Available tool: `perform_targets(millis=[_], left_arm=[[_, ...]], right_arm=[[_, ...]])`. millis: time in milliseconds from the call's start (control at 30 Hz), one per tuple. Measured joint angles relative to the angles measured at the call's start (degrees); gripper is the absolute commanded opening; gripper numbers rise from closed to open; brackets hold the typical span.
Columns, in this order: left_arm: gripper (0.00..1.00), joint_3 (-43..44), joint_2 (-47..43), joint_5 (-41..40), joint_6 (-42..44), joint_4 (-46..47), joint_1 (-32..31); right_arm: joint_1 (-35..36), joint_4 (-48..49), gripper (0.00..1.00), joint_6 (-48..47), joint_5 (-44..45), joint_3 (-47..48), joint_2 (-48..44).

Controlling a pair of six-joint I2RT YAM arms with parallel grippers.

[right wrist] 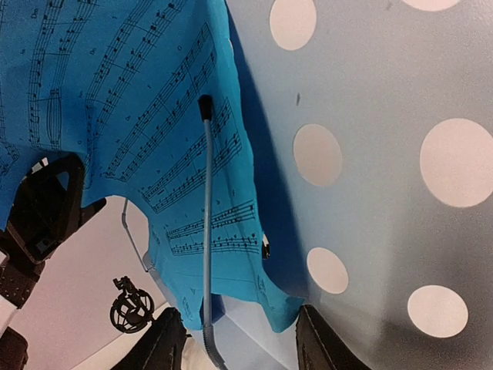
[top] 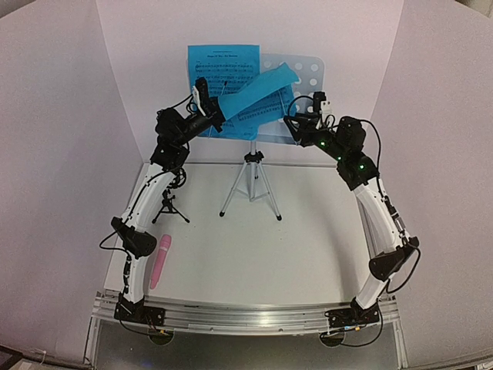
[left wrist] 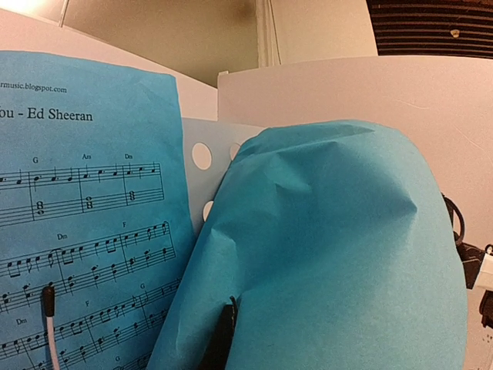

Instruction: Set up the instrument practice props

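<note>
The pale-blue perforated music stand [top: 312, 73] stands on its silver tripod [top: 252, 181] at the back. One blue sheet-music page [top: 219, 65] rests upright on its left half. My left gripper [top: 212, 104] is shut on the second blue page [top: 262, 89], which bends over across the stand; in the left wrist view this page [left wrist: 323, 247] hides most of the gripper [left wrist: 231, 347], and one dark finger [left wrist: 219, 339] shows. My right gripper [top: 296, 117] is open, its fingers [right wrist: 158, 343] on either side of that page's lower corner [right wrist: 192, 154] at the stand's ledge. The pink microphone [top: 161, 260] lies front left.
The small black mic stand [top: 171, 204] with ring mount [right wrist: 131, 306] stands left of the tripod, close to my left arm. A thin page-holder wire [right wrist: 206, 216] lies over the printed page. White walls enclose the back and sides.
</note>
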Motion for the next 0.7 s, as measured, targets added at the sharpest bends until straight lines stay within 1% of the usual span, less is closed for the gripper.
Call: perform_targets(millis=[300,433,467,567,700], left_arm=[[0.00,0.00,0.00,-0.11,0.04,0.04,0.00],[0.00,0.00,0.00,-0.13,0.35,0.04,0.00],[0.00,0.00,0.00,-0.13,0.44,0.04,0.00],[0.00,0.00,0.00,-0.13,0.75,0.09,0.00],[0.00,0.00,0.00,-0.22,1.27,0.12,0.00]], right_arm=[[0.49,0.35,0.36,-0.05,0.00,0.11,1.52],[0.60,0.42,0.18,-0.09,-0.16,0.22,2.66],[0.63,0.46,0.15,-0.10,-0.21,0.22,2.80],[0.94,1.16,0.08,-0.85,-0.49,0.24,2.86],[1.07,2.17,0.07,-2.11,-0.97,0.01,2.80]])
